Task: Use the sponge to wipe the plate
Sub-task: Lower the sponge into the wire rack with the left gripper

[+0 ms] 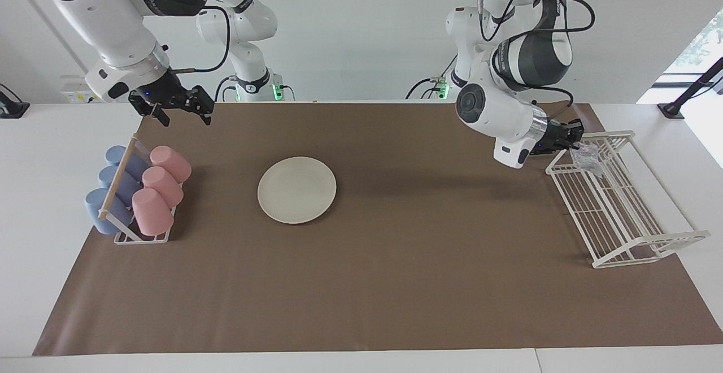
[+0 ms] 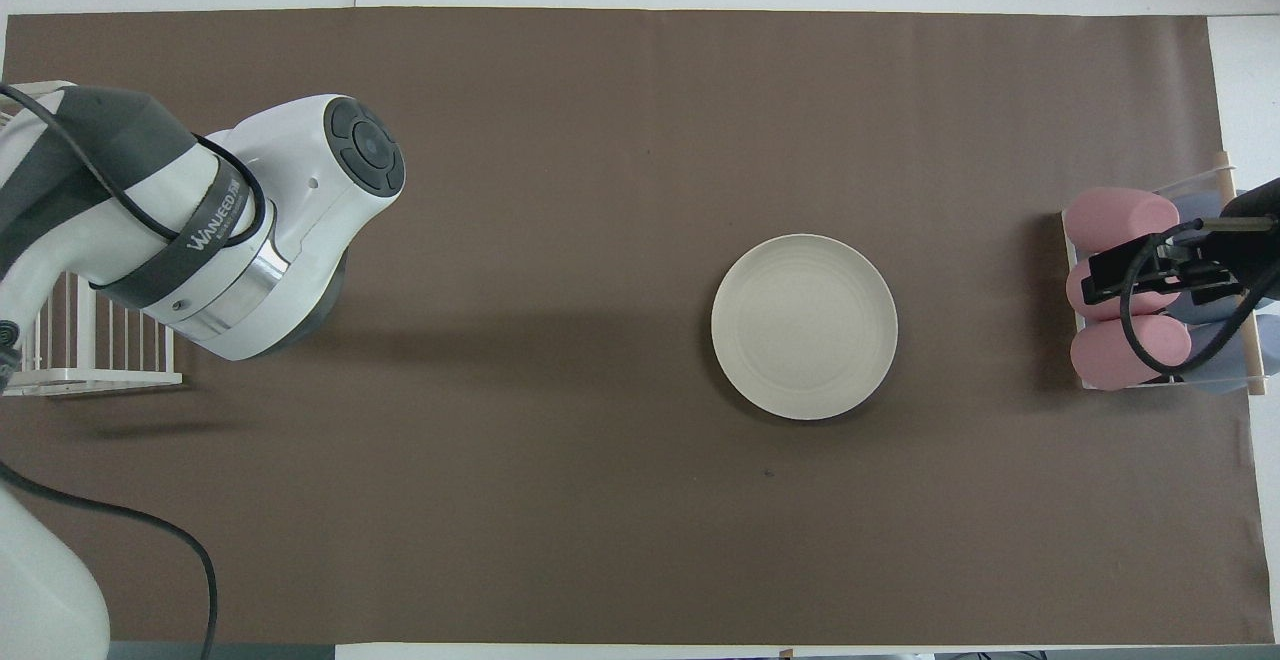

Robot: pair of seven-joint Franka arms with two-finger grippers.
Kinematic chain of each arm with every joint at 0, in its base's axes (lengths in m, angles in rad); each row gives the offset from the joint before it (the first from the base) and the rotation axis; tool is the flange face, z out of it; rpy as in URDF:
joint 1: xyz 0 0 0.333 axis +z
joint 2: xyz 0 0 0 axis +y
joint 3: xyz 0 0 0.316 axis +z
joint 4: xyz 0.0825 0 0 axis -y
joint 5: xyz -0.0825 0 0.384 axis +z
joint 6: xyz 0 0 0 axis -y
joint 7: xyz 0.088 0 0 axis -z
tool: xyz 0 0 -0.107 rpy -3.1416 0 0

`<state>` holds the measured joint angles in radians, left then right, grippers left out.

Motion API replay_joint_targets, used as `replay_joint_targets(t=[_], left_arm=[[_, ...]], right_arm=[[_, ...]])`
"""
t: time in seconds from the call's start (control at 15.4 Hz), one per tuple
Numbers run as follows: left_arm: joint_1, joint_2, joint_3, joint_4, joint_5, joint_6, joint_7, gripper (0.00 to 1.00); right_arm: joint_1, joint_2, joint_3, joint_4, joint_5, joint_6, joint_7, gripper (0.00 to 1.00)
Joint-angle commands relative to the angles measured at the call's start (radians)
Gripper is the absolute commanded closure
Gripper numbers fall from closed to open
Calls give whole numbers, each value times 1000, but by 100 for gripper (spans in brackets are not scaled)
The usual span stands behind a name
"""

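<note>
The cream-white plate [image 1: 296, 189] [image 2: 804, 326] lies bare on the brown mat, between the middle and the right arm's end of the table. My left gripper [image 1: 577, 135] is turned sideways over the robots' end of the white wire rack [image 1: 621, 209]. It is shut on the silvery sponge [image 1: 588, 157], which hangs among the rack's top wires. In the overhead view the left arm's own body hides this gripper and the sponge. My right gripper [image 1: 183, 114] [image 2: 1130, 275] hangs open and empty above the cup holder, well apart from the plate.
A holder with pink cups [image 1: 161, 183] [image 2: 1118, 288] and blue cups [image 1: 116, 186] stands at the right arm's end. The wire rack [image 2: 90, 345] stands at the left arm's end. The brown mat [image 1: 423, 248] covers most of the table.
</note>
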<state>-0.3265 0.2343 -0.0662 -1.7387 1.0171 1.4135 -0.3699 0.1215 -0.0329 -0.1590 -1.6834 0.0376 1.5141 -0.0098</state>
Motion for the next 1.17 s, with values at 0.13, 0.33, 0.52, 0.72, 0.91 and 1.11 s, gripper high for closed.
replay_joint_targets(t=[0.13,0.33,0.52,0.72,0.91,1.11], left_arm=[[50,148,14,100,139,-39,-11,100],[92,161,14,97,167,-2,-12,100],[112,160,12,73,137,45,-79,100],[126,154,11,39,95,93,-127,100],[149,149,12,7,95,126,-164,100],[153,142,11,-10,95,145,-201,100]], right_arm=[[-8,4,-1,40,-22,-14,-19,0],[-8,2,2,40,-22,-14,-30,0],[-9,1,2,34,-22,43,-30,0],[-19,2,-2,36,-22,58,-30,0],[-42,2,-2,34,-21,57,-39,0],[-33,1,2,34,-21,55,-39,0]])
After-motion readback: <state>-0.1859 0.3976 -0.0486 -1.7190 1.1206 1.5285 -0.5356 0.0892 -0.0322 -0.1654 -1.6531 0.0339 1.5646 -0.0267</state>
